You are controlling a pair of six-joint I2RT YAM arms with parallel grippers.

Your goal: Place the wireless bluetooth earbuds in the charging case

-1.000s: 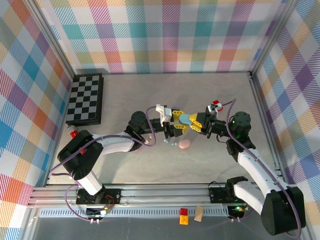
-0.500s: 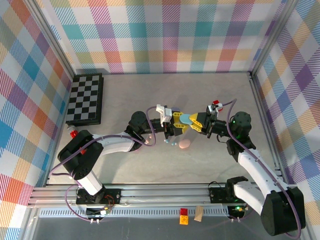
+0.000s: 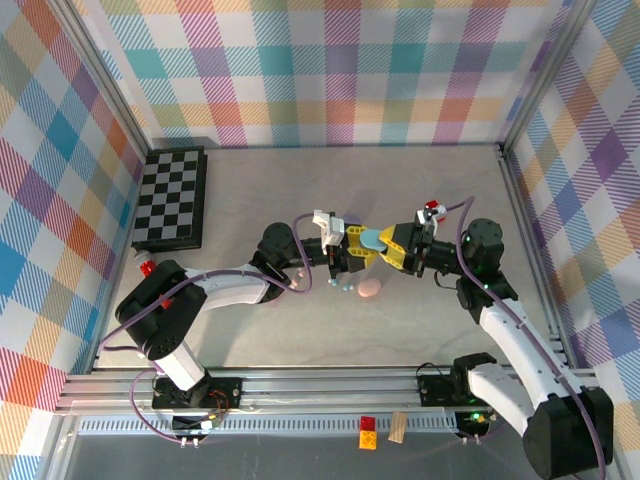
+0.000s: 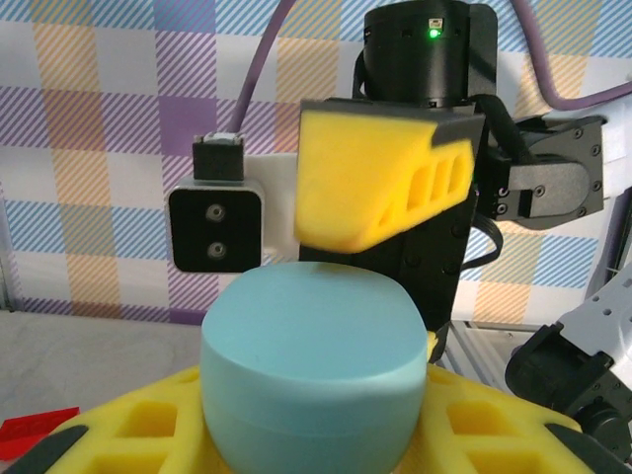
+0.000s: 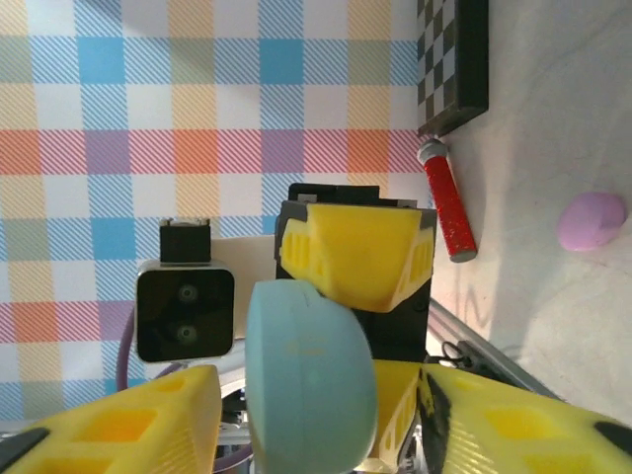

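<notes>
The pale blue case [image 3: 371, 239] sits between yellow fingers [image 4: 138, 434]; beside it lies a pink case [image 3: 370, 288], well left a black-and-white checkerboard [image 3: 171, 197]; pastel plaid walls [image 3: 330, 70].

You're looking at a robotics lab cell: a left arm [image 3: 215, 290] and a right arm [image 3: 515, 340] bolted to an aluminium extrusion rail [image 3: 320, 380] at the edge of a grey table [image 3: 300, 190], boxed in by plaid-printed backdrop walls [image 3: 340, 70].

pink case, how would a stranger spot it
Go to the table's middle, where a blue case is held aloft. Just below it in the top view lies the pink case: loose, pink, far bigger than the tiny earbuds beside it.
</notes>
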